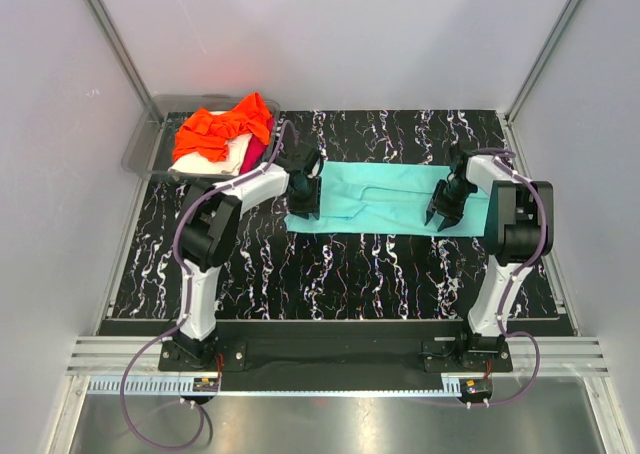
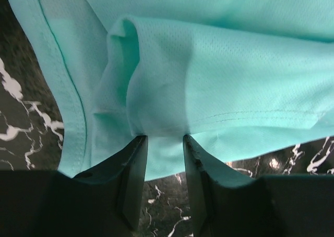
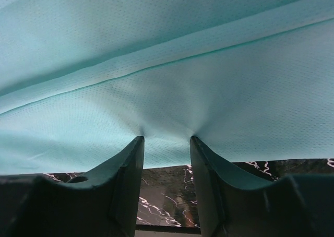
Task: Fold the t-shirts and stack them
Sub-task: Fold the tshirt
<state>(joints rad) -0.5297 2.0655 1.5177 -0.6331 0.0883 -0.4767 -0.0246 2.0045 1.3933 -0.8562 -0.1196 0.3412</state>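
Now, teal t-shirt (image 1: 385, 192) lies flat at centre of table (image 1: 340, 264). L gripper (image 2: 163, 139) rests parted fingers on a fold at its left end, R gripper (image 3: 167, 139) rests parted fingers on its right part. Orange shirt (image 1: 225, 126) heaped w/ cream shirt (image 1: 222, 159) at table's far-left corner.

Turquoise t-shirt (image 1: 385, 199), orange t-shirt (image 1: 222, 126), cream t-shirt (image 1: 215, 159), magenta t-shirt (image 1: 255, 152), black white-veined marble-pattern table (image 1: 350, 264), grey tray (image 1: 140, 149)

Left gripper (image 2: 164, 139) tips meet a bunched fold of the turquoise t-shirt (image 2: 224, 75), not pinching it. Stitched hem runs down the left, over the black marbled table (image 2: 23, 125).
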